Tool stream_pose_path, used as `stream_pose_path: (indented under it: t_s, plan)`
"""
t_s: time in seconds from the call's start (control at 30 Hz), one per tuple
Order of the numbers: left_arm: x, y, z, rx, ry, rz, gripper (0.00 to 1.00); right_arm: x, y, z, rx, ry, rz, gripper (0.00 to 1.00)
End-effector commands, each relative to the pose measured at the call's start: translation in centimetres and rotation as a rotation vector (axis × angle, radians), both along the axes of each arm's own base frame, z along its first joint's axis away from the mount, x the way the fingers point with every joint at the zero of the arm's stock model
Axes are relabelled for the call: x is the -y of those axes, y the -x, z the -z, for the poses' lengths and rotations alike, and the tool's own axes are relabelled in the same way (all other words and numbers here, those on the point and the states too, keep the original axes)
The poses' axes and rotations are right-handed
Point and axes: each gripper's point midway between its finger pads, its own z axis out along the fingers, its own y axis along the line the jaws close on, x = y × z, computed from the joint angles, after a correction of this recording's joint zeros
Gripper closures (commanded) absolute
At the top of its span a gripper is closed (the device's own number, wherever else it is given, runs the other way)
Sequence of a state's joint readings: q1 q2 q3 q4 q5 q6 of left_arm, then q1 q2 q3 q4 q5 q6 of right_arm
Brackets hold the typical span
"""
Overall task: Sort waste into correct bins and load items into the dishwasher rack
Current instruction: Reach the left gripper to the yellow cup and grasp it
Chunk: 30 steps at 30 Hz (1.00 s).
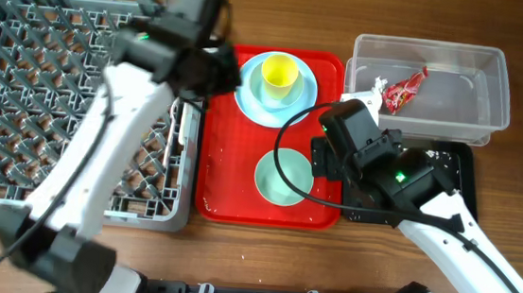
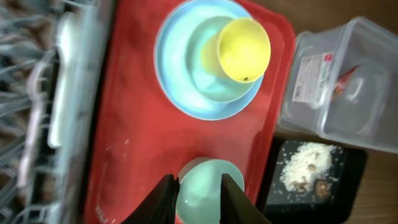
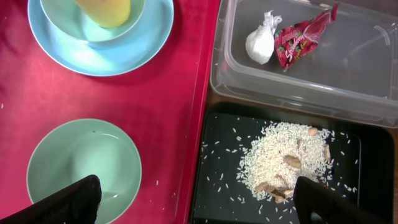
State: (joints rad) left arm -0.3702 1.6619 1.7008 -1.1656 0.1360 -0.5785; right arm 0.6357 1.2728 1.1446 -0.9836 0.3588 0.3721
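Over the red tray [image 1: 222, 162], the left gripper [image 2: 197, 180] hangs empty, jaws parted near the tray's upper-left edge, beside the blue plate; the right gripper [image 3: 196, 185] gapes wide, holding nothing.

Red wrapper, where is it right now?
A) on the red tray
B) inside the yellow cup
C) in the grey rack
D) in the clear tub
D: the red wrapper lies inside the clear tub, right beside the white tissue wad.
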Motion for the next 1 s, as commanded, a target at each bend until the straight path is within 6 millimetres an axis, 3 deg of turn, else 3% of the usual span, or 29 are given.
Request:
stream_pose_path:
  t_s: [0.0,0.07,0.23,0.33,0.43,0.63,0.83,0.97]
  plan:
    - [3.2,-1.2,2.7,-0.015,-0.02,0.058,0.74,-0.1,-0.3,-0.2,0.003,-0.002,-0.003,0.0]
    - [4.8,-2.5,3.2,0.021,-0.003,0.08,0.76,-0.1,-0.3,-0.2,0.003,-0.002,-0.003,0.0]
    - [10.1,-5.1,2.0,0.192,0.071,0.151,0.72,-0.2,-0.3,-0.2,0.003,-0.003,-0.002,0.0]
    - [11.5,-7.0,2.7,0.266,0.05,0.14,0.68,-0.1,-0.3,-0.2,0.003,-0.003,-0.002,0.0]
    - [13.2,-8.3,4.5,0.319,0.013,0.233,0.73,-0.1,-0.3,-0.2,0.003,-0.002,-0.003,0.0]
    - [13.4,-9.4,10.2,0.27,-0.089,0.275,0.75,-0.2,-0.3,-0.2,0.003,-0.003,-0.003,0.0]
    - [13.1,-9.5,13.3,0.222,-0.129,0.272,0.78,-0.2,-0.3,-0.2,0.003,-0.003,-0.002,0.0]
    - [13.0,-9.4,14.3,0.203,-0.139,0.274,0.79,-0.2,-0.3,-0.2,0.003,-0.003,-0.002,0.0]
